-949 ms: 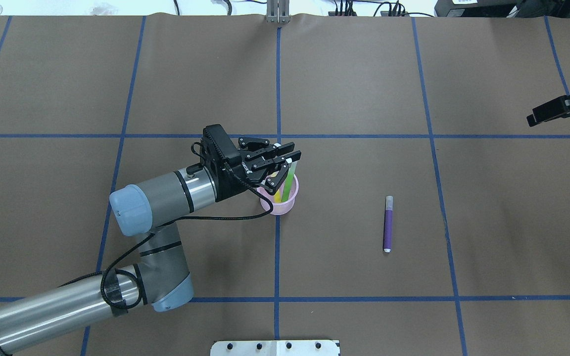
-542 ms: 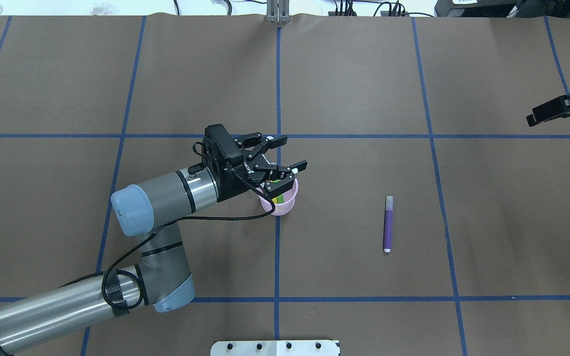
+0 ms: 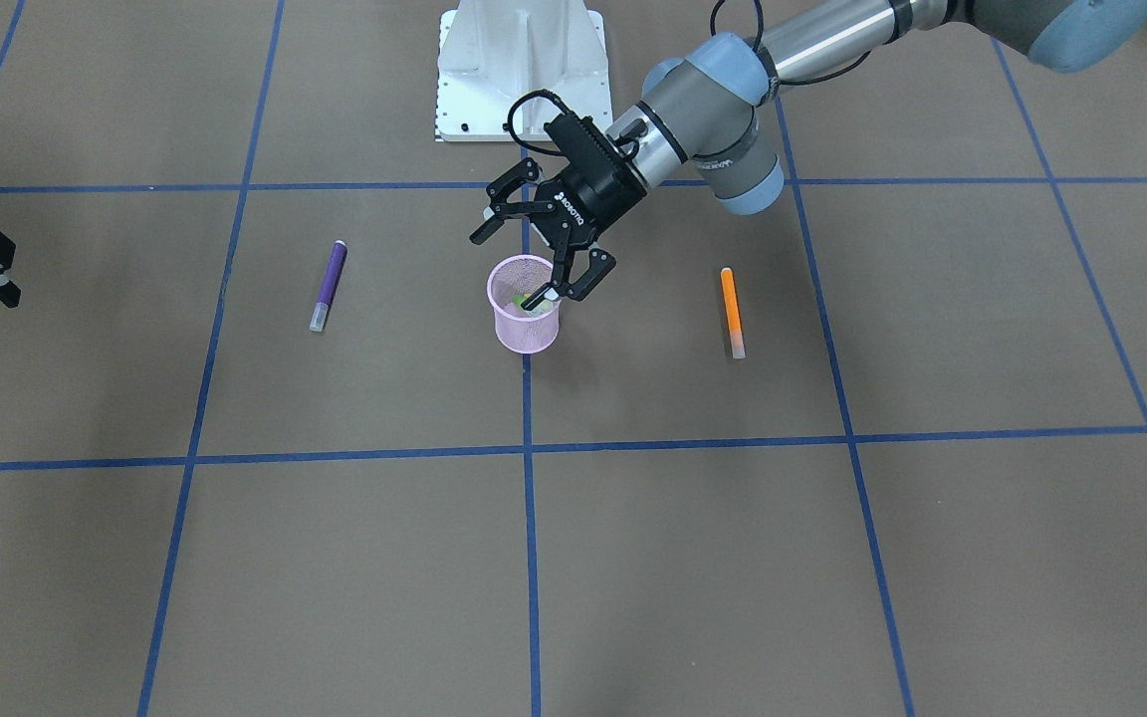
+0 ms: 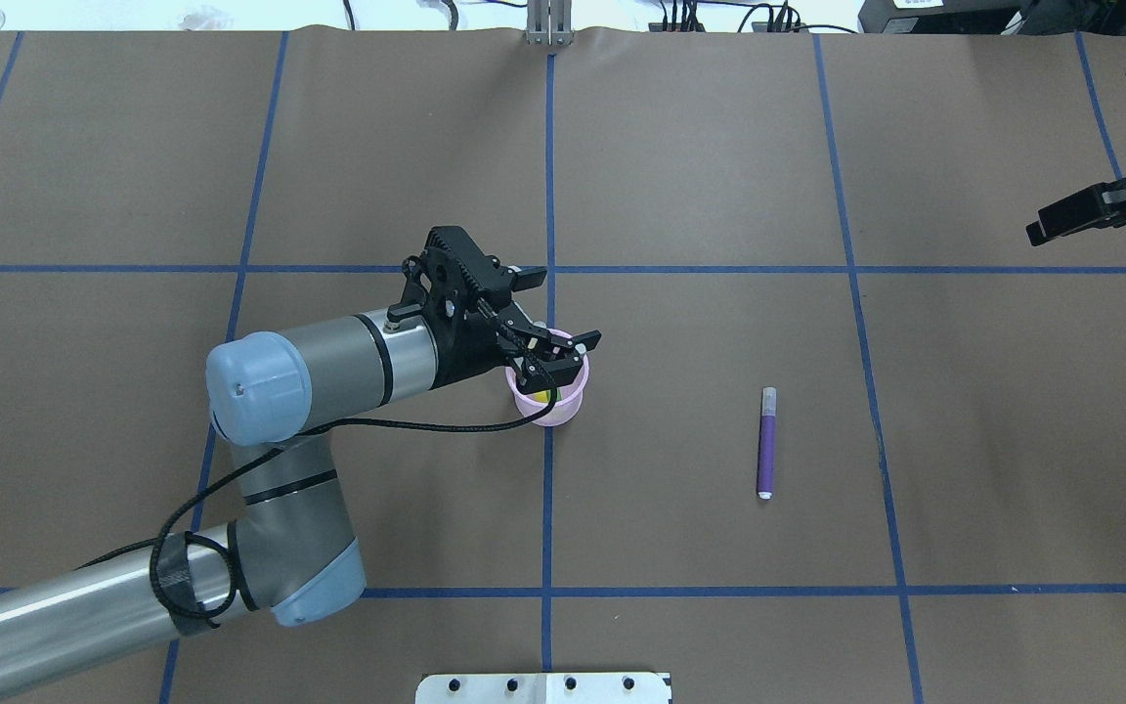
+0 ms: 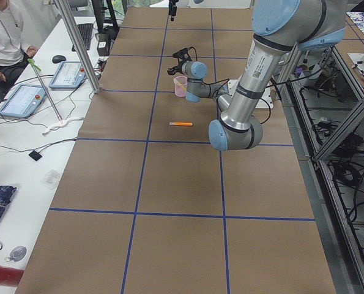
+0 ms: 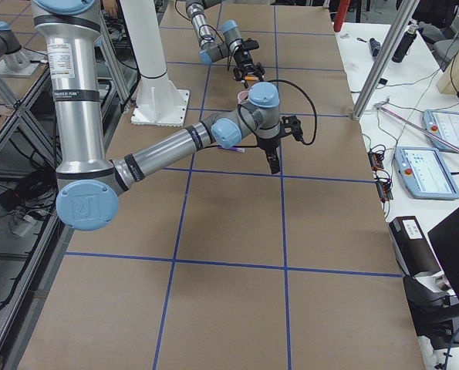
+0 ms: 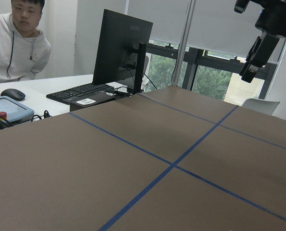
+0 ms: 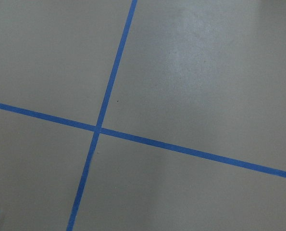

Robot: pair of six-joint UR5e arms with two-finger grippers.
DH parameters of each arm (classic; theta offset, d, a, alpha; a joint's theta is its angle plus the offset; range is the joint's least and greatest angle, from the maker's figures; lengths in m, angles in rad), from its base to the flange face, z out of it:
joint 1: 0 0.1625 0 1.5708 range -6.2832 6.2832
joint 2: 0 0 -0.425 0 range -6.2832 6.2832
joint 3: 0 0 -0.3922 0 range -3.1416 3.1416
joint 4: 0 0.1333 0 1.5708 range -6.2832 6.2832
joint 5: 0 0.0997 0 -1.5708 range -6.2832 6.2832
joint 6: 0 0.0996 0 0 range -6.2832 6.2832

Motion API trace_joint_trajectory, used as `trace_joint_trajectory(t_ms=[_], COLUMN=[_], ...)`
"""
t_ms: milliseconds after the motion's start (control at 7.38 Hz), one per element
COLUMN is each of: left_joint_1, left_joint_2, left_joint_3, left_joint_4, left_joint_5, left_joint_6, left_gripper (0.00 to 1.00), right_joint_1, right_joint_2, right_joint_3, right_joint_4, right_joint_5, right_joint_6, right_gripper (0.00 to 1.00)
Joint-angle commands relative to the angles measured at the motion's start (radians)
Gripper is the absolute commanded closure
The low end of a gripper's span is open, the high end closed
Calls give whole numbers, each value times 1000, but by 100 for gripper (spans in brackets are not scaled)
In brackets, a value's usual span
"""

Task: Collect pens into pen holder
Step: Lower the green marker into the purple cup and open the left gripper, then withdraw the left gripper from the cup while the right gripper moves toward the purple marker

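Green pen (image 3: 522,300) now down inside pink pen holder (image 3: 524,337) with yellowish pen (image 4: 547,394), left gripper (image 3: 532,262) released above rim

The left gripper (image 3: 526,267) blocks the mouth of the pen holder (image 3: 524,335); open table (image 3: 633,558) surrounds the purple pen (image 3: 329,284)

Pink holder (image 4: 549,412), purple pen (image 4: 766,451)

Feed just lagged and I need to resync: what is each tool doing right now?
Left tool: open, holding nothing, over the pink cup.
Right tool: in view, but open or closed cannot be told.
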Motion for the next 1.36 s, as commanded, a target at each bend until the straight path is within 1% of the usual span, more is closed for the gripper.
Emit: trace_joint_trajectory(t_ms=[0, 271, 407, 542, 678, 814, 949, 1085, 1220], left_joint_1=[-81, -200, -254, -303, -335, -355, -371, -371, -371], left_joint_2=[73, 91, 113, 155, 232, 296, 330, 340, 340], left_joint_3=[-244, -365, -433, -488, -522, -556, -577, -596, -601], left_joint_4=[429, 794, 973, 1077, 1099, 1098, 1096, 1098, 1098], left_joint_5=[-169, -351, -410, -452, -464, -463, -466, -466, -464], left_joint_6=[-3, -14, -12, -11, -5, 3, 3, 3, 0], left_gripper=[0, 0, 0, 0, 0, 0, 0, 0, 0], right_joint_1=[-6, -85, -133, -197, -287, -390, -488, -580, -662], right_joint_2=[3, 21, 37, 37, 37, 37, 37, 38, 38], right_joint_3=[2, 34, 49, 89, 114, 129, 129, 123, 116], right_joint_4=[0, 1, 1, 0, 0, 0, 0, 1, 1], right_joint_5=[0, -14, -24, -94, -186, -301, -414, -517, -603], right_joint_6=[27, 231, 337, 464, 602, 729, 834, 932, 986], right_gripper=[0, 0, 0, 0, 0, 1, 1, 1, 1])
